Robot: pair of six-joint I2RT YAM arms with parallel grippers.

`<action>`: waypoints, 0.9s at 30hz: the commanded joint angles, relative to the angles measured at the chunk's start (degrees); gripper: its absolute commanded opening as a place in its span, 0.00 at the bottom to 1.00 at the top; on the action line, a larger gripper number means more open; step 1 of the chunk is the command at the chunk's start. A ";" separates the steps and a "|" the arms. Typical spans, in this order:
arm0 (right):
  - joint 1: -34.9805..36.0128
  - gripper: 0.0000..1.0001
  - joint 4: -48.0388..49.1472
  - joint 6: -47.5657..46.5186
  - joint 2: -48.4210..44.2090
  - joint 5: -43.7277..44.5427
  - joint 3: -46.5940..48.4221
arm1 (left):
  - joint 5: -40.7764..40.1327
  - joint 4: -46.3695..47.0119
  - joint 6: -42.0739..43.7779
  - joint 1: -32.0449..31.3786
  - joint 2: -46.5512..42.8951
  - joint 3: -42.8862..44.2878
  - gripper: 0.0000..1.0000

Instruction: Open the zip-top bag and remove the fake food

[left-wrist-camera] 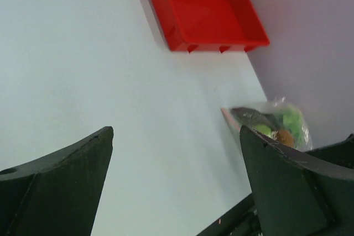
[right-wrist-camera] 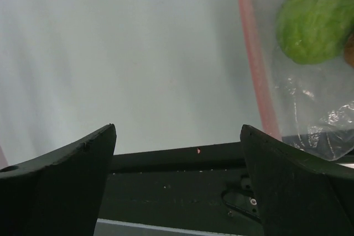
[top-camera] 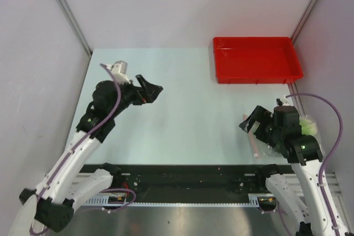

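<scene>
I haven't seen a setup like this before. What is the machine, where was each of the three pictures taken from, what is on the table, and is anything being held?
These are two robot arms, bolted side by side at the near edge of a table. The overhead picture looks down from above and behind them. It shows the left end effector over the table's left part and the right end effector near the right edge. The other two pictures come from a camera on each wrist, and the dark wedges at the bottom are that arm's own two fingers. Both end effectors are open and hold nothing. An empty red tray lies at the far right. A clear zip-top bag with a pink zip strip lies by the right arm, with fake food inside.
</scene>
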 commanded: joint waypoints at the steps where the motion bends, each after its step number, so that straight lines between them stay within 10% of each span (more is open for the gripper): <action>1: -0.24 1.00 -4.14 -1.15 6.90 7.37 6.86 | 5.62 4.14 3.30 -5.93 10.08 4.30 0.99; 15: -2.52 1.00 -8.36 -7.84 19.75 10.54 22.86 | 24.41 27.51 -21.00 -23.00 61.83 25.03 0.87; 27: -2.87 1.00 -12.05 -9.24 19.31 9.75 23.92 | 22.58 42.82 -33.69 -31.71 83.41 37.35 0.84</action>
